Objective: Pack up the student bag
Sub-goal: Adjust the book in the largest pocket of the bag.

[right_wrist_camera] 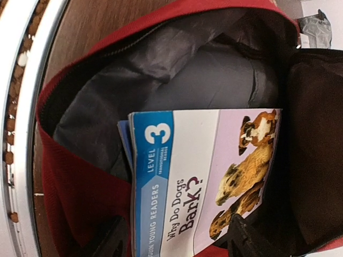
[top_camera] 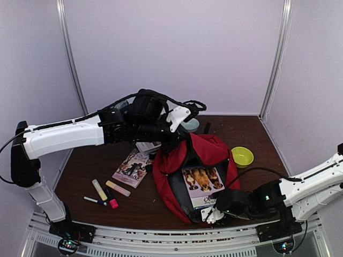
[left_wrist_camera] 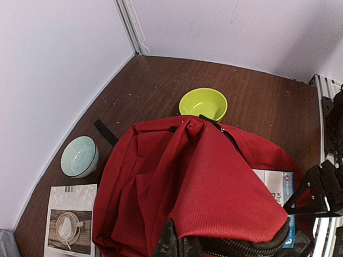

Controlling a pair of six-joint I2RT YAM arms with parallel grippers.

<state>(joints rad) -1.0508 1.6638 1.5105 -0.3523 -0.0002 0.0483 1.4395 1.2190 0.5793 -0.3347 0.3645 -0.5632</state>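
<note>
White walls (top_camera: 171,53) close in a dark wooden tabletop (top_camera: 91,160). From above, you see the red backpack (top_camera: 209,147) lying open near the middle, toward your near edge, with its far end bunched and held up. Your left arm (top_camera: 64,134) reaches across to that raised end. Your right arm (top_camera: 316,182) lies low on the right, with the right tool (top_camera: 211,214) at the backpack's near mouth. A book (top_camera: 201,181) with dogs on its cover sits in the opening. Left of the backpack lie a magazine (top_camera: 133,167), a yellow highlighter (top_camera: 99,189), a peach highlighter (top_camera: 118,188), a pink marker (top_camera: 112,202) and a pen (top_camera: 95,201). A green bowl (top_camera: 242,156) stands just right of the backpack.

From the left wrist, your left tool (left_wrist_camera: 172,243) is clenched on the backpack's zippered edge, and red fabric drapes away beyond it. Past the fabric are the green bowl, a pale blue bowl (left_wrist_camera: 79,156) and a card (left_wrist_camera: 69,227) with a coffee picture.

From the right wrist, you look into the backpack's grey inside, where the book lies partly in. Your right tool is released, its fingers (right_wrist_camera: 115,241) spread to either side of the book's near end.
</note>
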